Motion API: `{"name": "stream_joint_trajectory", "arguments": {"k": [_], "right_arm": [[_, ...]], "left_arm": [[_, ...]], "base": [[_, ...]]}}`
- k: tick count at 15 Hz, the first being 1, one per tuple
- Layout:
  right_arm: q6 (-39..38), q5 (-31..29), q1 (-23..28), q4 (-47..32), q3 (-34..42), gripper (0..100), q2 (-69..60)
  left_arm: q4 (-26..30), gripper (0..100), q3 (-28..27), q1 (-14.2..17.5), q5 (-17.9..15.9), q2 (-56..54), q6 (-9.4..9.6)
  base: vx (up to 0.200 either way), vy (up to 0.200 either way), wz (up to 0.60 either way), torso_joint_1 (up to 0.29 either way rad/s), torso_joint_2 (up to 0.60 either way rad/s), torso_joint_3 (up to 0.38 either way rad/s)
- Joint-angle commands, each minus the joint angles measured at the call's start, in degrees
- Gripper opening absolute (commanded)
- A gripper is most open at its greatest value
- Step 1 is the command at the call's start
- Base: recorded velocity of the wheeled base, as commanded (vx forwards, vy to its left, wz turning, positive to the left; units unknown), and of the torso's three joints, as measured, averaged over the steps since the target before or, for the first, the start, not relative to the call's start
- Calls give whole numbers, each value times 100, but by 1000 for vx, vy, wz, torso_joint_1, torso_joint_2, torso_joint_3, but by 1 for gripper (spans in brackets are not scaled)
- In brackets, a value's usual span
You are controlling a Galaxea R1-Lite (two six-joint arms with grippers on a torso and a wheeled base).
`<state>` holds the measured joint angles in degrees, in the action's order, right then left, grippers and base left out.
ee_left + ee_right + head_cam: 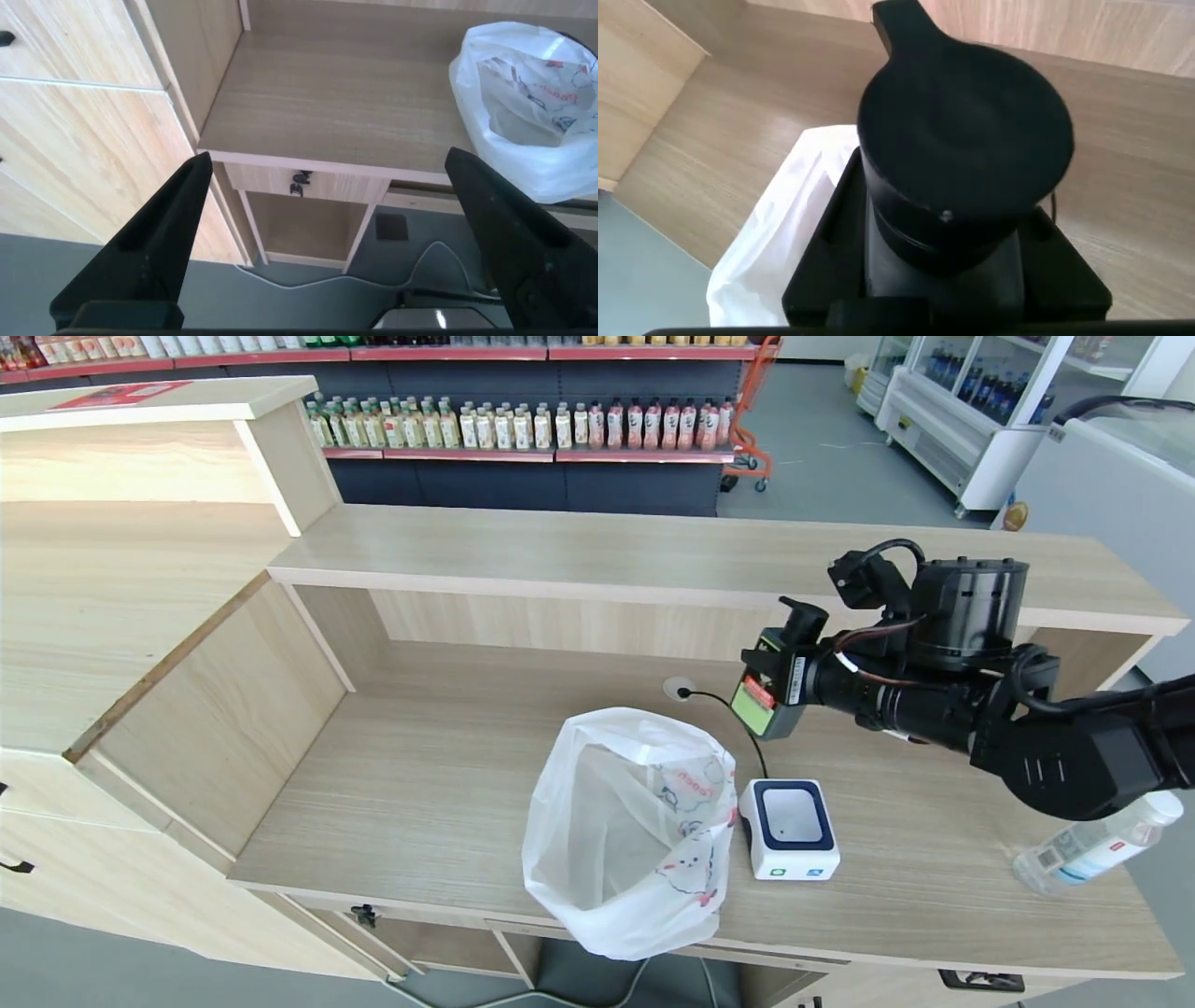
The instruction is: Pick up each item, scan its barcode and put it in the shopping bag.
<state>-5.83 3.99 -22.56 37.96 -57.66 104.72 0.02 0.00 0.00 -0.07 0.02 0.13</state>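
My right gripper (777, 683) is shut on a black container (767, 695) with a round black cap and a green and red label. It hangs above the counter, just behind the white scanner (790, 828) and right of the bag's mouth. From the right wrist, the container's cap (962, 140) shows between the fingers, with the bag (775, 243) below it. The white shopping bag (635, 831) stands open at the counter's front edge, left of the scanner. My left gripper (329, 159) is open and empty, high in front of the counter, left of the bag (533, 103).
A clear bottle (1092, 845) with a white cap lies at the counter's right end, under my right arm. The scanner's black cable (738, 714) runs back to a hole in the counter (420, 784). A raised ledge (653, 555) borders the back and a wooden wall the left.
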Motion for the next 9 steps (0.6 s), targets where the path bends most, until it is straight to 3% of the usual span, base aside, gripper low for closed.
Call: {"name": "stream_joint_trajectory", "arguments": {"k": [1,4,9], "right_arm": [[20,6,-204,36,-43,0,400],[47,41,-626,194,-351,0,1165],[838,58,-987,220,-562,0,2053]], "left_arm": [[-2,100,0,0,-1,-2,13],[-11,100,0,0,-1,-2,22],[-11,100,0,0,-1,-2,22]], "base": [[0,200,0,17,2,2],[0,0,0,0,0,0],[0,0,0,0,0,0]]}}
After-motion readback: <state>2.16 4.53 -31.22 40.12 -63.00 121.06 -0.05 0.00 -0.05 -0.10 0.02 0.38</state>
